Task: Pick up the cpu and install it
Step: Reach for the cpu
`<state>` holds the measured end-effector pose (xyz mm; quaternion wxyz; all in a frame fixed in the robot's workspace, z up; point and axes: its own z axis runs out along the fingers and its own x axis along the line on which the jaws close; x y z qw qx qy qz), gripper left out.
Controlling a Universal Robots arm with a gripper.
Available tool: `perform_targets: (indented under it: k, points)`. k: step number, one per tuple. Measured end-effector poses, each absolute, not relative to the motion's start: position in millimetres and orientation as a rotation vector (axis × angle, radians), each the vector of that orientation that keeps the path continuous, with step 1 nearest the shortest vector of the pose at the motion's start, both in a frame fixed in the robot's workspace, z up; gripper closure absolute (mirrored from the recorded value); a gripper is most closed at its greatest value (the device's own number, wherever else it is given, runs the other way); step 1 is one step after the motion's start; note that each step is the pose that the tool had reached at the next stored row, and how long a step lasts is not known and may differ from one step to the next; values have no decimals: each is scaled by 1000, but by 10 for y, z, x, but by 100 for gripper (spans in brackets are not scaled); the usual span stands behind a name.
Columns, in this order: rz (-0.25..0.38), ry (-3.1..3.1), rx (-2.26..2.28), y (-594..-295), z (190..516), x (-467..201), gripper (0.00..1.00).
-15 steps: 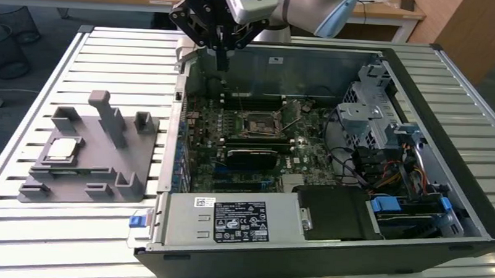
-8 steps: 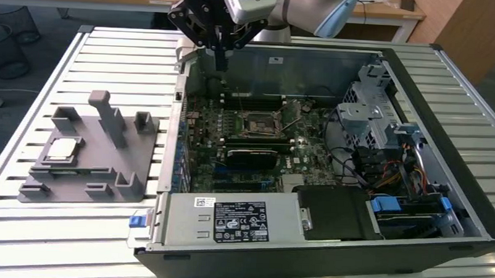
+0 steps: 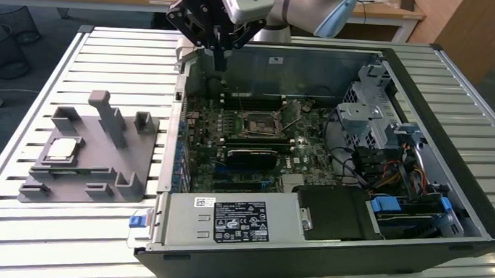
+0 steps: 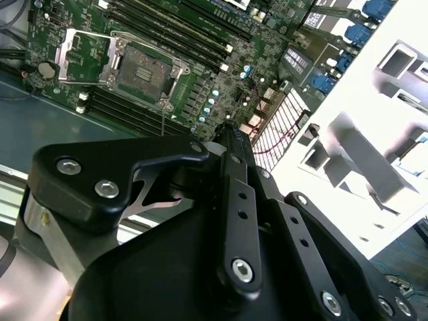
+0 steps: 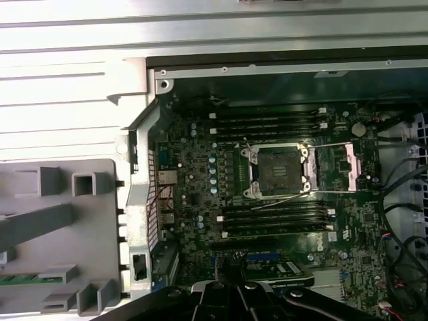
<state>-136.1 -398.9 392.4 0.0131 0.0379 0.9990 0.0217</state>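
My black claw [image 3: 220, 65] above the inside of the open black computer case [image 3: 326, 265], fingers pressed together, holding nothing — small silvery square cpu [image 3: 62, 148] well apart, outside the case, lying flat on the grey plastic fixture [image 3: 106, 171].

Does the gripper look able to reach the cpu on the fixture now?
Probably yes: the cpu lies uncovered on the grey fixture outside the case, nothing over it. The gripper hangs above the motherboard inside the case; the tall upright block stands beside the cpu.
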Motion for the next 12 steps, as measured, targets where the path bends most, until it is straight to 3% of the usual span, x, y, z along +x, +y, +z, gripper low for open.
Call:
perform_targets:
  k: [12]
  points:
    - [68,3113,118,-3989,3923,-1390,89]
